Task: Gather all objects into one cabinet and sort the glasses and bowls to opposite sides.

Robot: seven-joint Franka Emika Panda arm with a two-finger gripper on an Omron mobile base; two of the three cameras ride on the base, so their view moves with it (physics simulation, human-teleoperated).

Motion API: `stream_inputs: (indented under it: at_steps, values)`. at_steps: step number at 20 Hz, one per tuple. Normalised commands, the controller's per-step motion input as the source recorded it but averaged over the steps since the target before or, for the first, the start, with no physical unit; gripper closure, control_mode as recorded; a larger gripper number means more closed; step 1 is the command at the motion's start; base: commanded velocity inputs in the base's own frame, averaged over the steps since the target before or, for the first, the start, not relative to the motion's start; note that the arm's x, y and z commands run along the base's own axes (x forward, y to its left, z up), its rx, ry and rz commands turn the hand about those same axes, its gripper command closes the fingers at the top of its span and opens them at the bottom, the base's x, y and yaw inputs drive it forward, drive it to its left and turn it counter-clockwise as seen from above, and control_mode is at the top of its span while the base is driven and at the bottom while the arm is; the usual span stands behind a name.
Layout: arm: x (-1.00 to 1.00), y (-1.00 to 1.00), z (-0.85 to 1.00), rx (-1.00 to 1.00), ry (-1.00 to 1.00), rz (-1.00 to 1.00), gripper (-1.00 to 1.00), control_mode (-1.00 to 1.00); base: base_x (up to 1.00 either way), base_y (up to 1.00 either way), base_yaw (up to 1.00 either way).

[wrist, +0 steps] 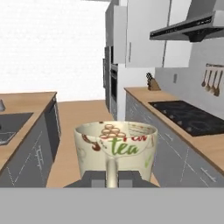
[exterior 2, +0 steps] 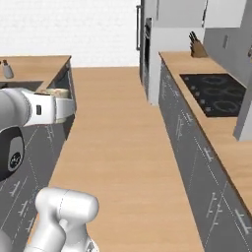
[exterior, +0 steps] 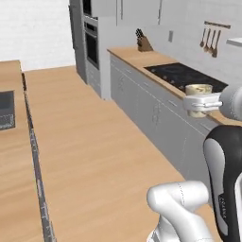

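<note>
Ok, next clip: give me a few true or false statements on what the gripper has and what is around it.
1. The gripper is shut on the beige mug. True.
2. The mug carries the word "tea". True.
3. The mug stands on the counter beside the cooktop. False: it is held up in the air over the aisle.
4. A knife block stands on the counter beyond the cooktop. True.
5. The mug lies tipped on its side. False: it is upright, mouth up.

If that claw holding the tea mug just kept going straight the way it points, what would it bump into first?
Probably nothing soon: past the beige mug in the claw, the aisle looks free down to the far white wall, though depth is hard to judge.
</note>
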Motion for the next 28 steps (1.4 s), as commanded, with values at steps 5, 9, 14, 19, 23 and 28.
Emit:
stream_inputs:
  at_steps: [5,9,14,19,23,28]
  values:
    - [0.00,0.00,0.00,0.00,0.00,0.00,1.00,1.00,1.00,-0.54,0.33]
    - [0.00,0.00,0.00,0.00,0.00,0.00,1.00,1.00,1.00,-0.02,0.12]
    - [0.00,0.00,0.00,0.00,0.00,0.00,1.00,1.00,1.00,0.00,0.02]
    - [0.00,0.00,0.00,0.00,0.00,0.00,1.00,1.00,1.00,0.00,0.00]
    - [0.00,0.00,0.00,0.00,0.00,0.00,1.00,1.00,1.00,0.01,0.00]
    - [0.00,0.00,0.00,0.00,0.00,0.00,1.00,1.00,1.00,0.02,0.00]
